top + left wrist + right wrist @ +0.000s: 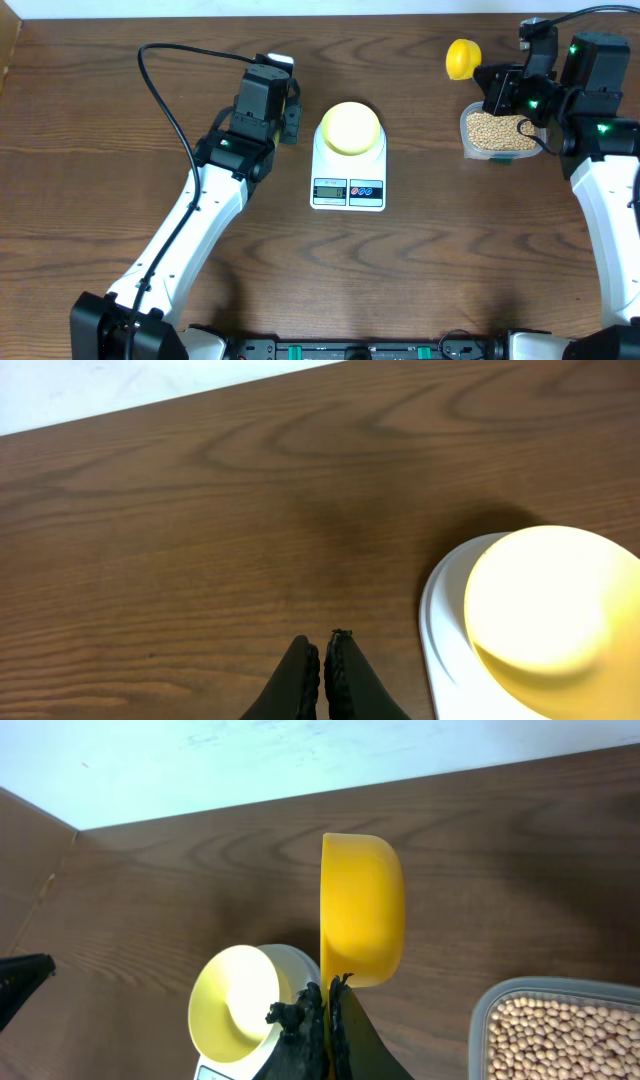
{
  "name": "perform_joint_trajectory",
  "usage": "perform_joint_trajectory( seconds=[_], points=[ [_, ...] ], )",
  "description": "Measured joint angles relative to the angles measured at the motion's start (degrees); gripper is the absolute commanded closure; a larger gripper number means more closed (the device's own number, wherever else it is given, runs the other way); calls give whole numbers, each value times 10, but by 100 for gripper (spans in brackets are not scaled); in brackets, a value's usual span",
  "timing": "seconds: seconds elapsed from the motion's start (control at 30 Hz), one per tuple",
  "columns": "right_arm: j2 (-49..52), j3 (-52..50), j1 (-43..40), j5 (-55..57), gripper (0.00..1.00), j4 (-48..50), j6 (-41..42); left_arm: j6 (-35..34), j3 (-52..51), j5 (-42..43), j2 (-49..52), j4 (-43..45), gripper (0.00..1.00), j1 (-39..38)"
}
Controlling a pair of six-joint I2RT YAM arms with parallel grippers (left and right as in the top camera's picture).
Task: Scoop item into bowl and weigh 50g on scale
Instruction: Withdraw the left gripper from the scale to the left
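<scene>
My right gripper (327, 990) pinches the yellow scoop (362, 910); the beans (560, 1035) lie in a tub (481, 1020) just right of it. My left gripper (322, 645) is pressed together, empty, with the bowl (550, 600) on the scale (437, 610) ahead to its right.

Dark wood-grain table (80, 200); pale surface (250, 760) beyond its far edge.

surface: dark brown wood-grain surface (90, 130), pale wall along its far edge | centre: white rounded-rectangular digital scale (348, 192) standing flat, display toward near edge | far right: clear rectangular plastic tub (467, 142), well apart from scale
</scene>
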Motion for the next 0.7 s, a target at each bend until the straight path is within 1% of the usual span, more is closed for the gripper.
perform_joint_trajectory(
  seconds=[0.2, 0.23, 0.27, 0.33, 0.37, 0.43, 0.6, 0.7],
  points=[
    [0, 0, 0, 8, 99, 0, 0, 0, 0, 0, 0, 0, 91, 0],
    [0, 0, 0, 8, 99, 0, 0, 0, 0, 0, 0, -1, 83, 0],
    [0, 0, 0, 9, 99, 0, 0, 0, 0, 0, 0, -1, 77, 0],
    [0, 0, 0, 10, 99, 0, -3, -2, 0, 0, 0, -3, 62, 0],
    [0, 0, 0, 10, 99, -1, -4, -2, 0, 0, 0, -3, 41, 0],
    [0, 0, 0, 10, 99, -2, -5, 2, 0, 0, 0, -3, 2, 0],
    [0, 0, 0, 10, 99, -2, -7, -2, 0, 0, 0, -11, 2, 0],
    [0, 0, 0, 10, 99, -2, -9, 1, 0, 8, 0, -48, 2, 0]
  ],
)
